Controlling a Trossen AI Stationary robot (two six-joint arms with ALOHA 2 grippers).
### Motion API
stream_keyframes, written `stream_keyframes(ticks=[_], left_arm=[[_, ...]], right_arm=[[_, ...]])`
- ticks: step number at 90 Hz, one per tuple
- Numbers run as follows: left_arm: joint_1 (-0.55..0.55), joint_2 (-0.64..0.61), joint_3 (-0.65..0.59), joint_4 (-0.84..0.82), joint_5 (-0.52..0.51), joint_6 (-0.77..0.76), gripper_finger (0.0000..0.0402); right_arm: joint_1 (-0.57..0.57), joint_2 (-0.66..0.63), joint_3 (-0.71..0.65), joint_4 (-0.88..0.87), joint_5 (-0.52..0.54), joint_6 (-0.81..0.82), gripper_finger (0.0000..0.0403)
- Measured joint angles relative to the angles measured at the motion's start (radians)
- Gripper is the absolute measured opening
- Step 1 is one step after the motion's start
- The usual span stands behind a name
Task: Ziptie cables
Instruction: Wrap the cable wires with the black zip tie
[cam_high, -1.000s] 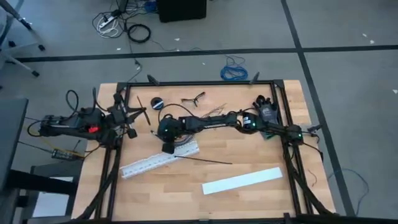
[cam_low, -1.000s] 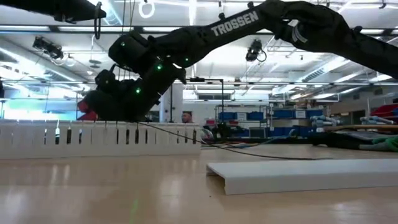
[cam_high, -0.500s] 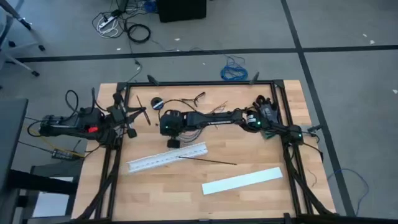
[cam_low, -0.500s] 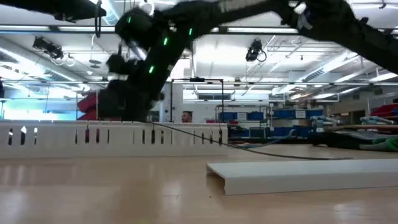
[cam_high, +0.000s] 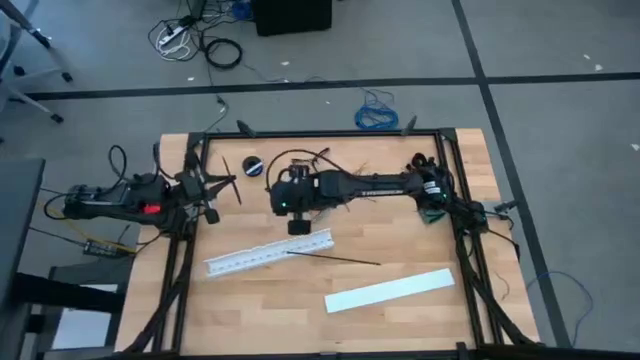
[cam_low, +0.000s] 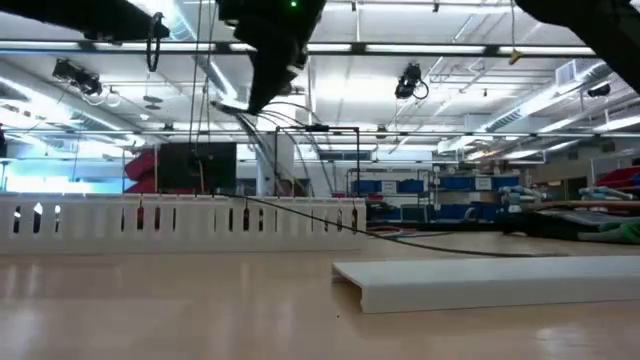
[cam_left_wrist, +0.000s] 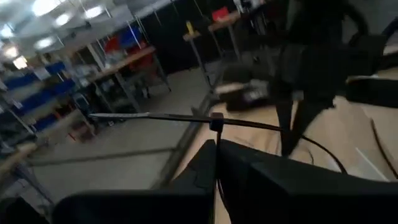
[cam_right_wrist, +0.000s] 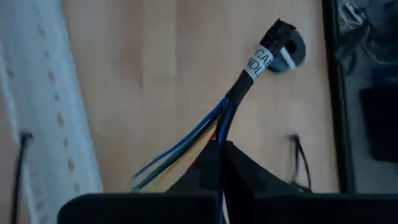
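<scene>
The cables (cam_right_wrist: 231, 104) are a bunch of thin blue, green and yellow wires that join in a black sleeve with a white label. My right gripper (cam_right_wrist: 221, 149) is shut on them above the table's far middle (cam_high: 290, 190). In the low view they hang in loops (cam_low: 285, 135) below it. My left gripper (cam_left_wrist: 215, 152) stands at the table's far left (cam_high: 220, 188), shut on a black zip tie (cam_left_wrist: 155, 117). A white slotted strip (cam_high: 268, 252) lies flat on the table, nearer than the right gripper. My left gripper pinches the zip tie just under its small square head (cam_left_wrist: 216, 124). The strap lies across the fingers and sticks out on both sides, clear of the table. My right gripper pinches the loose coloured wires (cam_right_wrist: 219, 134) a short way behind the black sleeve, from above, pointing down. The sleeved end (cam_right_wrist: 278, 34) reaches out past the fingers, and the bunch is lifted off the table.
A second black zip tie (cam_high: 335, 259) lies on the table beside the slotted strip. A flat white strip (cam_high: 390, 290) lies toward the near right. A small black round thing (cam_high: 253, 165) sits at the far edge. A black frame (cam_high: 330, 133) borders the table.
My right gripper has risen from the slotted strip's far end and gone toward the far edge, with the cables now hanging in loops below it. The slotted strip has slid a little toward the right edge and lies still.
</scene>
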Motion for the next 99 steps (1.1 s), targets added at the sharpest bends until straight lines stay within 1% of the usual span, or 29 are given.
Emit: stream_keyframes(ticks=[7,17,27,35,48,57,70,77,84,99], left_arm=[[0.0,0.007,-0.001,-0.016,0.005,-0.066,0.0],[0.0,0.028,-0.011,-0.005,0.052,-0.142,0.0],[0.0,0.076,-0.045,0.007,0.071,-0.196,0.0],[0.0,0.131,-0.069,0.048,0.099,-0.224,0.0],[0.0,0.238,-0.08,0.153,0.144,-0.227,0.0],[0.003,0.298,-0.081,0.223,0.157,-0.203,0.0],[0.027,0.36,-0.081,0.251,0.158,-0.193,0.0],[0.047,0.376,-0.081,0.266,0.181,-0.176,0.0],[0.069,0.388,-0.081,0.291,0.208,-0.17,0.0],[0.115,0.426,-0.08,0.359,0.324,-0.169,0.0]], right_arm=[[0.022,-0.004,0.0,0.005,0.014,-0.035,0.0],[0.054,-0.008,-0.009,0.025,0.018,-0.094,0.0],[0.076,-0.006,-0.018,0.037,0.027,-0.141,0.0],[0.084,-0.007,-0.017,0.057,0.032,-0.156,0.0],[0.084,-0.007,-0.017,0.061,0.035,-0.159,0.0],[0.084,-0.007,-0.017,0.064,0.034,-0.162,0.0],[0.096,-0.007,-0.017,0.064,0.03,-0.164,0.0],[0.102,-0.007,-0.017,0.062,0.029,-0.166,0.0],[0.109,-0.007,-0.017,0.062,0.028,-0.166,0.0],[0.112,-0.007,-0.017,0.106,0.028,-0.181,0.0]])
